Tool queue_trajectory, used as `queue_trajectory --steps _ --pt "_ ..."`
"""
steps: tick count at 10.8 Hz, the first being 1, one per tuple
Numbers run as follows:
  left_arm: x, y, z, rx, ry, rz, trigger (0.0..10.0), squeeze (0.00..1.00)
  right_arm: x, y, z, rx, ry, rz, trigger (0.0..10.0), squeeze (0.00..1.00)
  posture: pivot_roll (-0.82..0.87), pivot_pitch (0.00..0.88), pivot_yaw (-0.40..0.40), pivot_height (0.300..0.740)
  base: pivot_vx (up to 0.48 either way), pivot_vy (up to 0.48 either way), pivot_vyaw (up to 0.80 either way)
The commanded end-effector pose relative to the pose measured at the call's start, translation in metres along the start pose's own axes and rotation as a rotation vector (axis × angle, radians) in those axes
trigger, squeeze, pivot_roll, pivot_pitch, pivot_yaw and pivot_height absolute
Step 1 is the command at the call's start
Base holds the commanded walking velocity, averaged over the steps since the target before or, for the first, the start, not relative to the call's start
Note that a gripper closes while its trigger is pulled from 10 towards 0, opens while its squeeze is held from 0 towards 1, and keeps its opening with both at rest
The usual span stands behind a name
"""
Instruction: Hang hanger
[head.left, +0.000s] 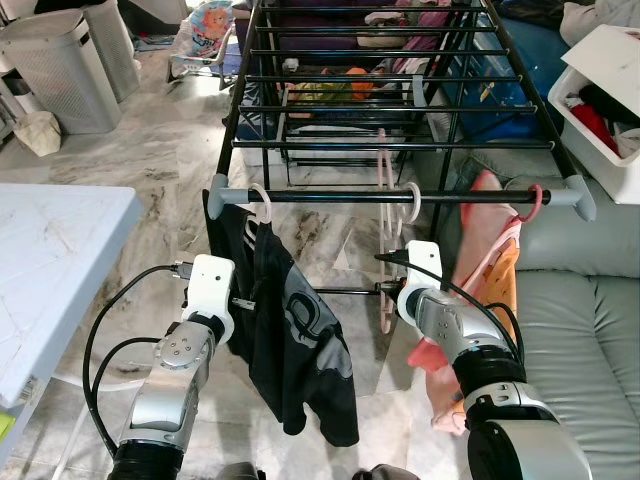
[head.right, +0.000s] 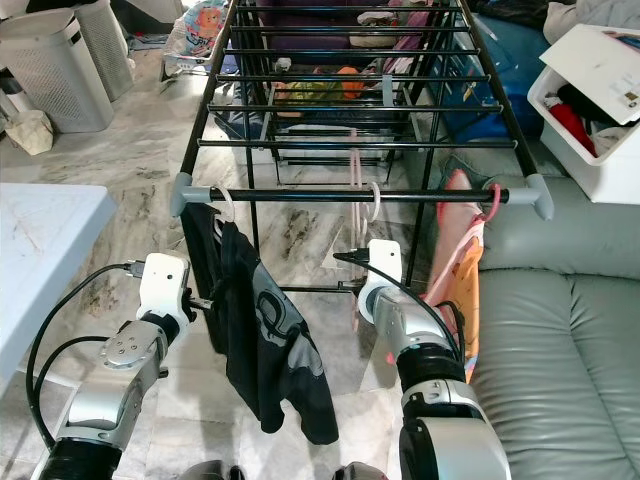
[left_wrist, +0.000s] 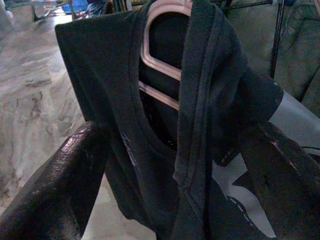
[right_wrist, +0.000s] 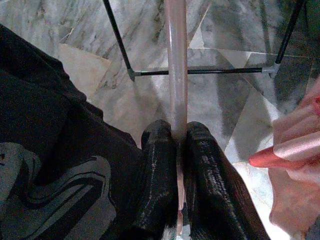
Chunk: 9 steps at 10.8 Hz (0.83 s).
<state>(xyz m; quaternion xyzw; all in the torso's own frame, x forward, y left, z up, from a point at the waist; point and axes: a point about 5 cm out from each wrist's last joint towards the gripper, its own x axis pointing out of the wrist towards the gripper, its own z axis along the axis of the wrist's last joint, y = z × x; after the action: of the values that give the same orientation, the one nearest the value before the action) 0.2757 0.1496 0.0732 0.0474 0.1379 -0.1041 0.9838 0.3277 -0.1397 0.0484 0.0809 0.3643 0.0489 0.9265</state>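
A black T-shirt (head.left: 295, 340) hangs on a pink hanger (left_wrist: 160, 65) hooked at the left end of the drying rack's front rail (head.left: 460, 196). My left gripper (left_wrist: 177, 132) is open, one finger on each side of the shirt just below its collar. An empty pink hanger (head.left: 385, 190) hangs from the middle of the rail by its hook (head.left: 412, 200). My right gripper (right_wrist: 179, 127) is shut on that hanger's thin pink bar (right_wrist: 176, 60), low down, with the arm reaching up from below.
A pink and orange garment (head.left: 490, 270) hangs at the rail's right end over a grey sofa (head.left: 580, 330). A white table (head.left: 50, 260) stands to the left. White hampers (head.left: 60, 70) stand far left, a white bin (head.left: 610, 90) far right. Marble floor lies under the rack.
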Motion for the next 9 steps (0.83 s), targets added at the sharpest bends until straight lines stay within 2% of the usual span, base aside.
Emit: queue_trajectory --steps 1,3,4,7,9 --pt "0.001 -0.003 0.0 0.0 0.0 -0.004 10.0 0.0 0.002 -0.013 -0.037 0.049 0.162 -0.048 10.0 0.0 -0.01 0.041 -0.007 0.74 0.0 0.0 0.0" --pt "0.001 -0.006 0.002 -0.002 -0.01 -0.006 10.0 0.0 0.0 -0.021 -0.035 0.035 0.146 -0.095 10.0 0.0 -0.01 0.042 -0.009 0.74 0.0 0.0 0.0" --pt "0.001 -0.007 0.0 -0.004 0.002 -0.016 10.0 0.0 -0.005 -0.036 -0.033 0.037 0.123 -0.17 10.0 0.0 -0.02 0.042 -0.008 0.74 0.0 0.0 0.0" --pt "0.003 -0.009 0.0 -0.001 0.004 -0.026 10.0 0.0 -0.011 -0.056 -0.027 0.069 0.076 -0.248 10.0 0.0 -0.03 0.04 -0.001 0.74 0.0 0.0 0.0" --pt "0.003 -0.009 0.0 0.003 0.006 -0.033 10.0 0.0 -0.011 -0.056 -0.022 0.063 0.061 -0.248 10.0 0.0 -0.02 0.034 0.003 0.74 0.0 0.0 0.0"
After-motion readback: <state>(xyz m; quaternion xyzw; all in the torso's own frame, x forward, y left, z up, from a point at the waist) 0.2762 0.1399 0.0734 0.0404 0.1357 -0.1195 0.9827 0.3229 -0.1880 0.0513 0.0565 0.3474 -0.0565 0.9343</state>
